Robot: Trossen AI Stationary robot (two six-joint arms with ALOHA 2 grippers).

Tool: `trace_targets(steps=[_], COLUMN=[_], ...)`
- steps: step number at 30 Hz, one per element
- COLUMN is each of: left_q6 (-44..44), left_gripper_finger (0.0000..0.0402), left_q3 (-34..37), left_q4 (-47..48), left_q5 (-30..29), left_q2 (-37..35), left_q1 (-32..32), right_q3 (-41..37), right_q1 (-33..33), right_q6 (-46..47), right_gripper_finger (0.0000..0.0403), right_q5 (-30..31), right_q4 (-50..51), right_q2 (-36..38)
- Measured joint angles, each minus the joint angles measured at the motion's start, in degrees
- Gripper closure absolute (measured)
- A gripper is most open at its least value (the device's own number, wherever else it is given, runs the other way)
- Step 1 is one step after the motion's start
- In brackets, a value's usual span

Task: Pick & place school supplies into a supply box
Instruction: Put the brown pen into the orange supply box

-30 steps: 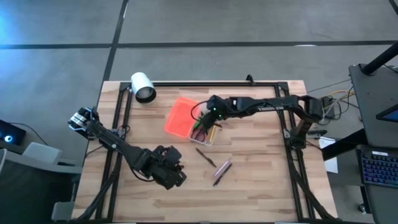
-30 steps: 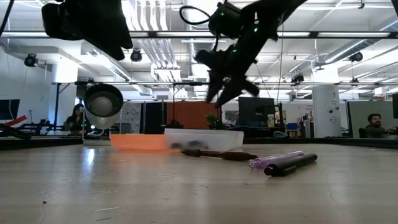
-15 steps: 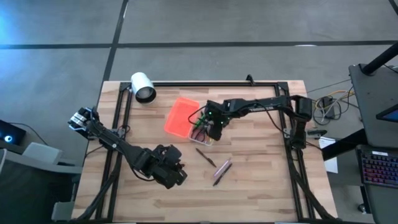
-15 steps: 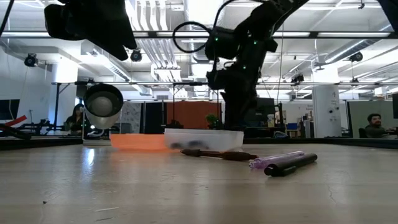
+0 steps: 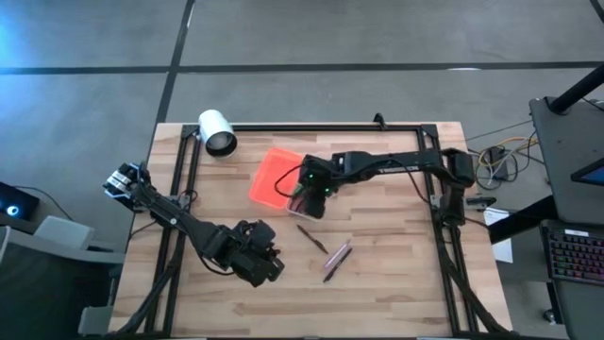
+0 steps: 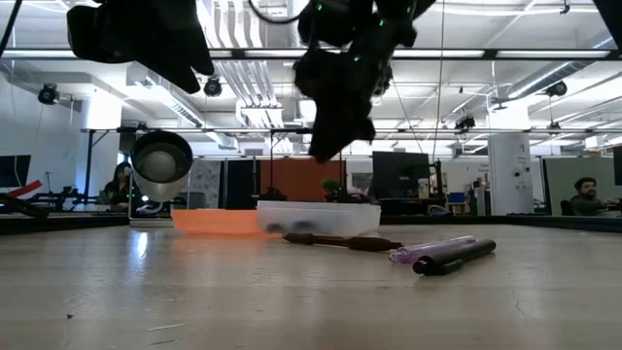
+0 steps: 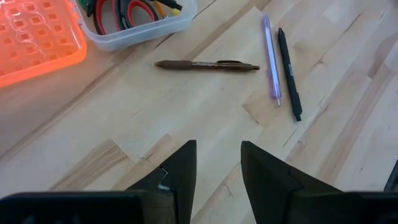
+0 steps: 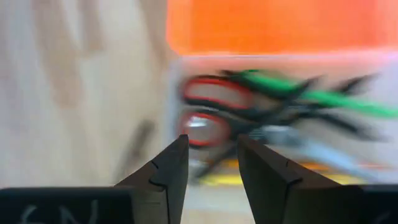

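Right claw [image 5: 307, 194] above supply box [image 5: 300, 203]; scissors' [image 8: 214, 112] handles face it.

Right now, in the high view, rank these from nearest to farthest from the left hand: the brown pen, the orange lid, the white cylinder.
1. Brown pen: on the wood just right of the left hand.
2. Orange lid: farther up the table, beside the clear tray under the right hand.
3. White cylinder: at the far left corner.

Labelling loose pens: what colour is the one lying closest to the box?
Brown pen, clearest in the left wrist view, near the clear tray.
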State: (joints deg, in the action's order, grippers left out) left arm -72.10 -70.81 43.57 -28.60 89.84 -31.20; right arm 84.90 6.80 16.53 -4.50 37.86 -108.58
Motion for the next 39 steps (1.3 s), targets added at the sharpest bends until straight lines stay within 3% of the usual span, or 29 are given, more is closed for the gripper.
trace_targets(steps=[2,4,8,14,19,30,36,39], left_q6=[0.0,0.3,2.1,4.7,8.3,10.3,7.3,6.3], left_gripper_finger=[0.0294,0.0294,0.0294,0.0294,0.0294,0.0294,0.0294,0.0294], left_q3=[0.0,0.0,0.0,0.0,0.0,0.0,0.0,0.0], left_q4=[0.0,0.0,-0.1,-0.4,-0.7,-2.0,-0.9,-0.5], left_q5=[0.0,0.0,0.0,0.0,-1.1,-3.5,-3.5,-3.6], left_q2=[0.0,0.0,0.0,0.0,0.0,0.0,0.0,0.0], left_q1=[0.0,0.0,0.0,-0.5,-1.8,-4.9,-6.3,-6.7], right_q3=[0.9,1.0,-1.7,-6.7,-10.3,-5.5,-4.1,-4.7], right_q1=[-1.1,-2.5,-7.7,-17.7,-18.8,-19.5,-20.4,-20.5], right_q6=[-6.4,-9.5,-5.5,13.2,26.6,27.0,28.0,25.0], right_gripper_finger=[0.0273,0.0274,0.0279,0.0275,0.0261,0.0237,0.0272,0.0312], right_q5=[4.5,4.9,4.3,5.7,8.2,11.7,19.2,19.0], right_q4=[4.9,10.7,15.3,4.3,-4.8,-6.9,-2.9,-1.0], right_q2=[1.3,1.7,1.7,1.4,0.4,-10.7,-13.4,-14.4])
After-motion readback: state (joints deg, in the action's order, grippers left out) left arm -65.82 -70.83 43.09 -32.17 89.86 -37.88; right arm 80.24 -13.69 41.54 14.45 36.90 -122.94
